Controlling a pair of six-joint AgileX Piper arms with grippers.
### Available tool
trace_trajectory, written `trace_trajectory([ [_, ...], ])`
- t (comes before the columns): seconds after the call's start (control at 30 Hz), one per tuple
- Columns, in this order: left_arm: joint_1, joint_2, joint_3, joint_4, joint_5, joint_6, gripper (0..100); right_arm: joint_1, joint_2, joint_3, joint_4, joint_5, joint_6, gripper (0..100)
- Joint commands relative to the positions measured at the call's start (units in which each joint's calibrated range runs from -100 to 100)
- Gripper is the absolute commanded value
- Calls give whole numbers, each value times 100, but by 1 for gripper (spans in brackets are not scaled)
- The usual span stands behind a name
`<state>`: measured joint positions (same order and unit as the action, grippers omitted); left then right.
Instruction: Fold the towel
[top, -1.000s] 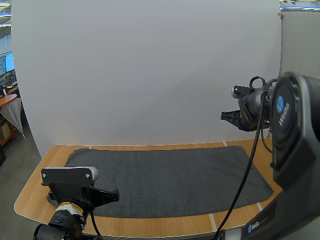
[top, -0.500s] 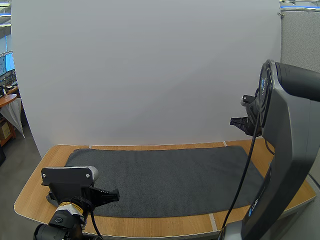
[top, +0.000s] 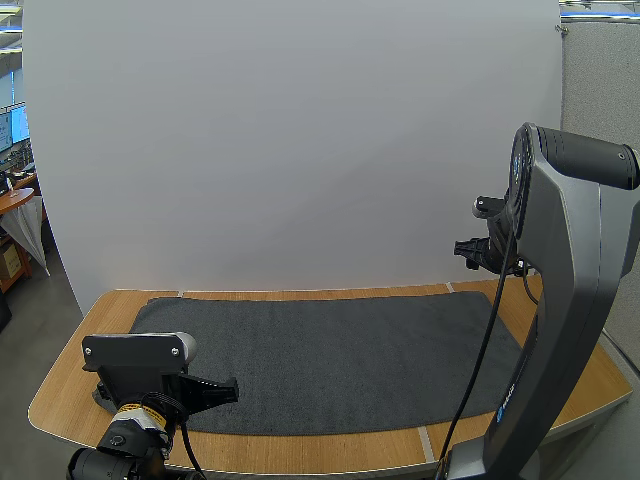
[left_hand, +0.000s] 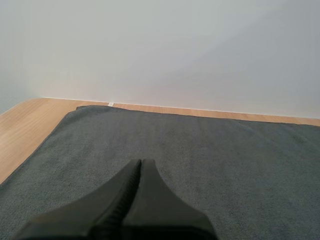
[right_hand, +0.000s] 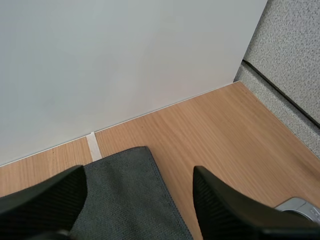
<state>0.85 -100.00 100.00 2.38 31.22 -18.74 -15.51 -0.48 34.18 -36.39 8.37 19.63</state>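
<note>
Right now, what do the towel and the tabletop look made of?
The towel: dark grey cloth, likely microfibre or terry; matte, fine short nap, hemmed edge. The table: light wood-grain top, probably laminate or veneer; smooth, with grain lines; real wood can't be ruled out.

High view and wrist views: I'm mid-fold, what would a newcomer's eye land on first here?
First, the dark grey towel, spread flat over most of the wooden table. Next, the tall right arm at the table's right side, with the right gripper open above the towel's far right corner. The left gripper is shut, low over the towel's near left part.
</note>
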Motion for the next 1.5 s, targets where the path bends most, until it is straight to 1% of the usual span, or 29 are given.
trace_trajectory([
  [0.0,9,0,0,3,-51,-64,0,-57,54,-42,75,-109,17,100],
  [0.2,9,0,0,3,-51,-64,0,-57,383,-42,104,-167,157,100],
  [0.37,9,0,0,3,-51,-64,0,-64,409,-42,104,-396,222,100],
  [0.67,9,0,0,3,-51,-64,0,-63,852,-771,260,334,236,100],
  [1.0,9,0,0,3,-51,-64,0,-63,1478,-1335,336,404,236,100],
  [1.2,9,0,0,3,-51,-64,0,-63,1814,-1590,504,418,197,100],
  [1.47,9,0,0,3,-51,-64,0,-33,2018,-1606,742,290,125,100],
])
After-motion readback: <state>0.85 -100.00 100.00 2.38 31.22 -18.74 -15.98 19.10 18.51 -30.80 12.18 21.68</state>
